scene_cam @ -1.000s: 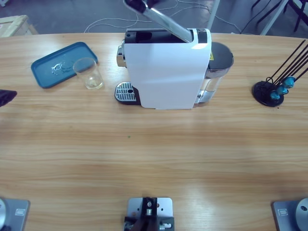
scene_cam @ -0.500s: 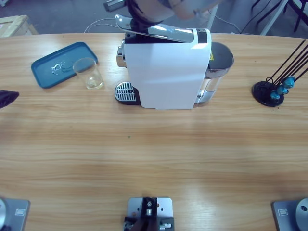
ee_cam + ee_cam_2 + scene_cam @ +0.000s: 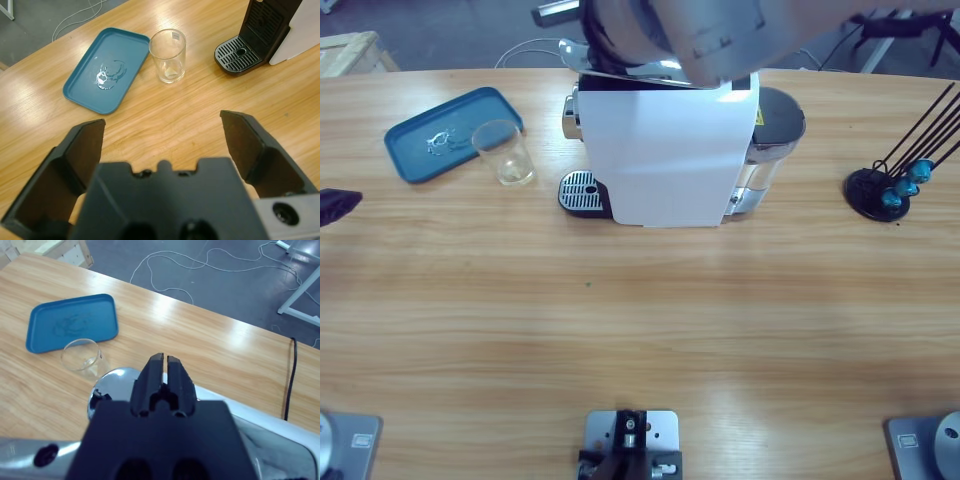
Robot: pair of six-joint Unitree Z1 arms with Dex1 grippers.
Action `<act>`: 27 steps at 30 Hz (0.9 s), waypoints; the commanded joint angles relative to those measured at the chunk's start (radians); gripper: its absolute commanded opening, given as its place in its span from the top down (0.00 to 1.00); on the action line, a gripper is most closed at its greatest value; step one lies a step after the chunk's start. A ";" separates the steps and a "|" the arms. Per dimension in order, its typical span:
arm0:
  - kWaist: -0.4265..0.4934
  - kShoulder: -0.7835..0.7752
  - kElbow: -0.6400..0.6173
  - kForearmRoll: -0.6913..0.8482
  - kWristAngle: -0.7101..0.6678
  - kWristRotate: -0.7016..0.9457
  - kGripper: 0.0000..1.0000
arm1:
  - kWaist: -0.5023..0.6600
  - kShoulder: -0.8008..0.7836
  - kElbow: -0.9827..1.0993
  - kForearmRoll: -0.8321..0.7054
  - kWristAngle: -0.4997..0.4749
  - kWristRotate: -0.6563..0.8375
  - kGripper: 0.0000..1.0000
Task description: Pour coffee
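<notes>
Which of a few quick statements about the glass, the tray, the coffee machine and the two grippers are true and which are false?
1. The glass stands on the blue tray. False: it stands on the table, beside the tray.
2. The left gripper is open and holds nothing. True.
3. The right gripper is wide open. False: its jaws are shut, above the top of the coffee machine.
4. The glass sits under the machine's spout. False: it is off to one side of the drip grate.
5. A capsule rack stands on the far side of the machine from the tray. True.
</notes>
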 commanded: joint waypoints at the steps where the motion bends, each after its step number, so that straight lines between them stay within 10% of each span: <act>1: -0.012 0.022 0.039 -0.009 -0.010 0.012 0.00 | 0.040 0.161 0.202 -0.045 0.052 0.031 1.00; 12: -0.012 0.016 0.036 -0.009 -0.009 0.012 0.00 | 0.040 0.081 0.280 -0.109 0.067 0.031 1.00; 17: -0.012 0.001 0.024 -0.009 -0.010 0.012 0.01 | -0.038 -0.197 0.238 -0.136 0.348 -0.125 1.00; 19: -0.012 -0.001 0.015 -0.006 -0.010 0.012 0.01 | -0.076 -0.298 0.189 -0.042 0.449 -0.146 0.56; 23: -0.012 0.006 -0.010 -0.002 -0.010 0.012 0.01 | -0.077 -0.425 0.056 0.282 0.454 -0.191 0.02; 27: -0.012 0.076 -0.007 -0.066 -0.010 0.012 0.01 | -0.077 -0.553 0.056 0.571 0.458 -0.195 0.00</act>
